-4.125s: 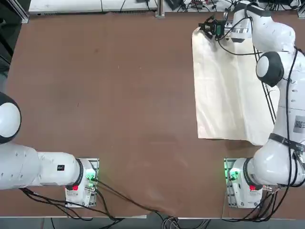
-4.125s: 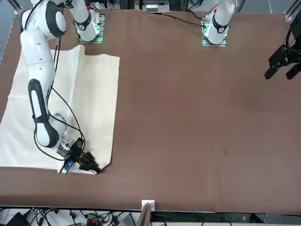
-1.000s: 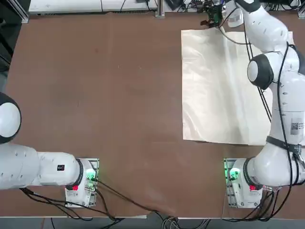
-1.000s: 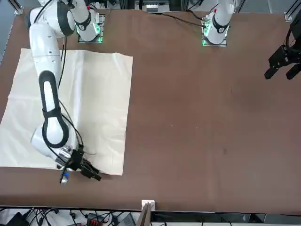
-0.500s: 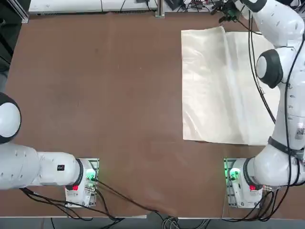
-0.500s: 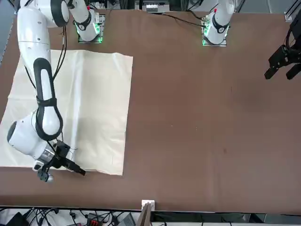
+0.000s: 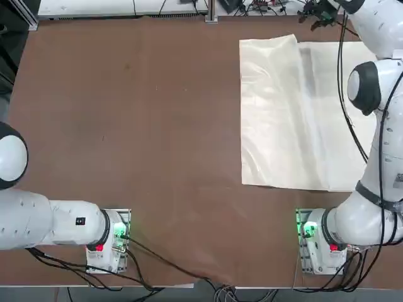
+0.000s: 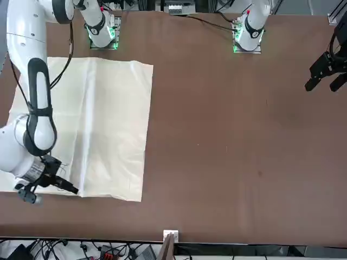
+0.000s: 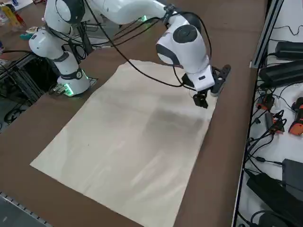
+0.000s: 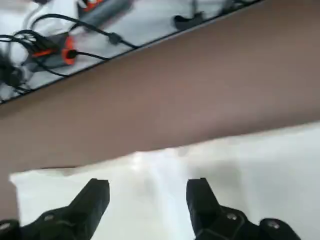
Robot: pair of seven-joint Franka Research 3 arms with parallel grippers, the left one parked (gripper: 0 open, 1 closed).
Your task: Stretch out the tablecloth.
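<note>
The cream tablecloth (image 7: pixel 289 113) lies spread flat on the brown table's right half, with soft lengthwise creases. In the front view the tablecloth (image 8: pixel 97 124) fills the left side. My right gripper (image 7: pixel 317 14) hovers at the cloth's far edge, near the table's far rim. From the side, the gripper (image 9: pixel 202 100) hangs just above the tablecloth (image 9: pixel 132 137) near its far border. The wrist view shows the gripper (image 10: pixel 147 192) open, its fingers (image 10: pixel 95 195) apart with nothing between them and the tablecloth (image 10: pixel 250 165) below.
Cables, chargers and orange-handled tools (image 9: pixel 279 118) lie on the white surface beyond the table's far edge. The parked left arm's base (image 7: pixel 107 242) stands at the near left. Bare brown table (image 7: pixel 138 126) stretches left of the cloth.
Four seconds ago the gripper was at the narrower cloth's far corner; the cloth now lies wider. In the last second the gripper moved rightward along the far edge; the cloth stayed still.
</note>
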